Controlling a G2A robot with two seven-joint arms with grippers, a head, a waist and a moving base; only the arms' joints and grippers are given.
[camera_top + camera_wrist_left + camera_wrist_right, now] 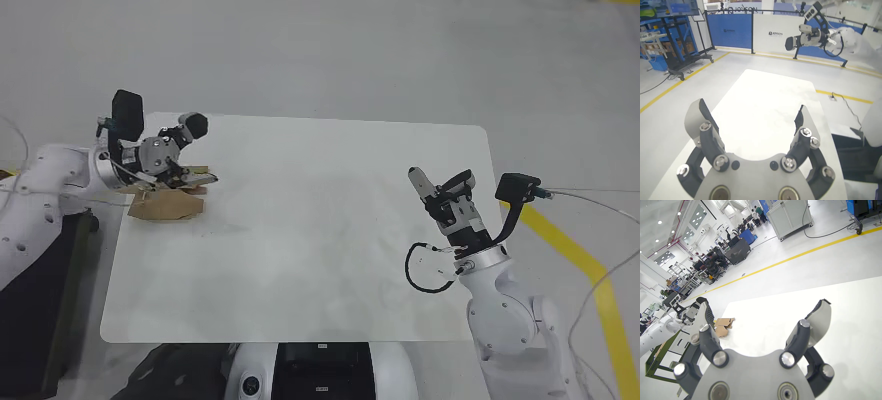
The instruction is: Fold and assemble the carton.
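The flat brown cardboard carton, matt and papery, lies by the left gripper's fingers; their black pads look ribbed rubber; the white tabletop beneath is smooth, faintly glossy.

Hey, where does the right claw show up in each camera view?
Top view: right claw over the white table, near its right edge.
Left wrist view: the claw farther off, raised above the table's far end.
Right wrist view: the claw close up, open, the table beyond it.
Shared landmark: the white table.
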